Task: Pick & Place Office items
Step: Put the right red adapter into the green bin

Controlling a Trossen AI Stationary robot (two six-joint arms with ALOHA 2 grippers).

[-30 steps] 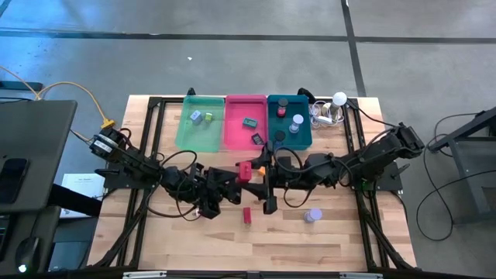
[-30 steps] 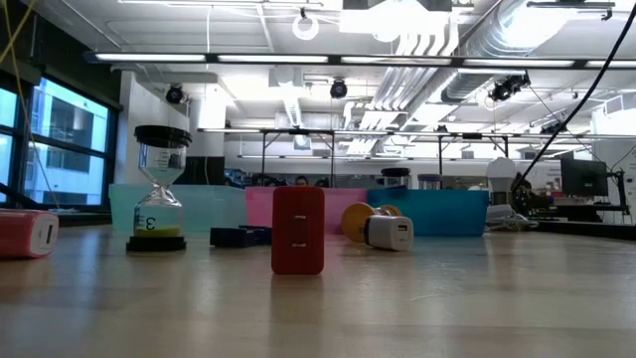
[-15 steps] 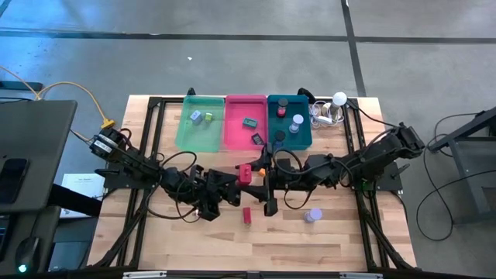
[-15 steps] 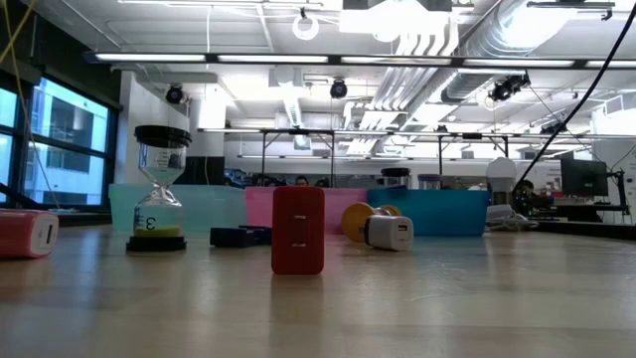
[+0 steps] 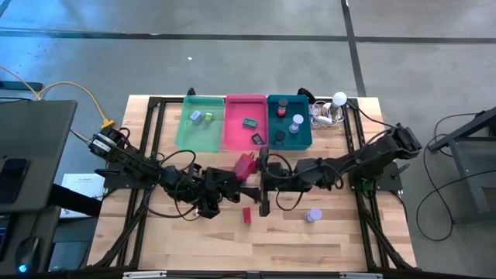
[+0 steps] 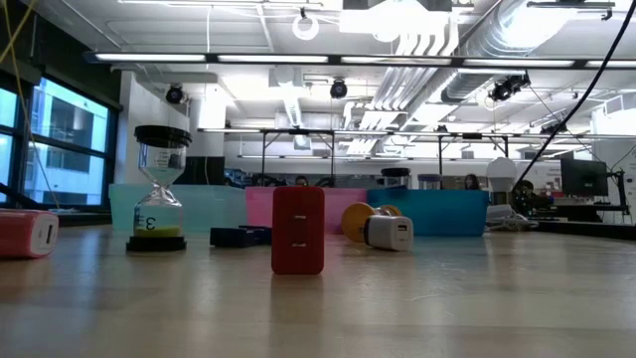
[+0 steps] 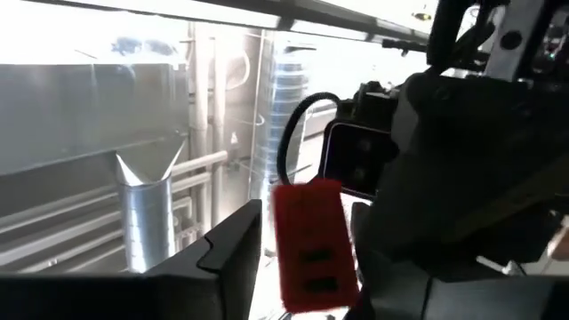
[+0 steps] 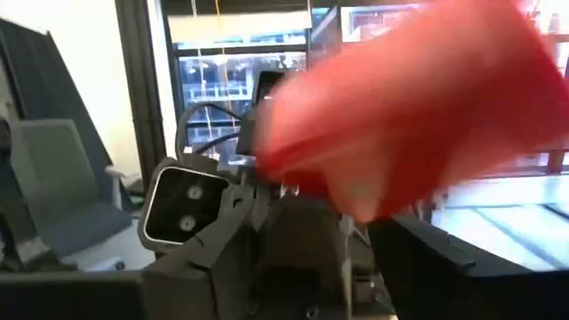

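Above the table's middle the two arms meet, and a red block [image 5: 245, 165] hangs tilted between them. My right gripper [image 5: 260, 169] comes from the right and is shut on the block, which looms large and blurred [image 8: 400, 107] in its wrist view. My left gripper [image 5: 234, 180] comes from the left and is open. Its fingers stand on either side of the block [image 7: 309, 244], with a slit of light at one finger. A second red block [image 5: 246, 215] stands on end on the table, and a lavender cylinder [image 5: 312, 215] rests near it. My right gripper has the red block between its two fingers, coming at it about level from the table's right. The block's lower part [image 8: 360, 200] reaches down between the fingers; the blur hides the exact place of contact. The block is lifted clear of the table and tilted.
Green [image 5: 186, 136], pink [image 5: 232, 136] and teal [image 5: 306, 139] trays with small items stand at the far edge, with a white ball with cables [image 5: 339, 99] to their right. The low view shows an hourglass [image 6: 159, 189], a pink block [image 6: 28, 234] and a white plug [image 6: 388, 234].
My right gripper has tipped a little, and the red block between the grippers now stands tilted and slightly nearer the far edge than before.
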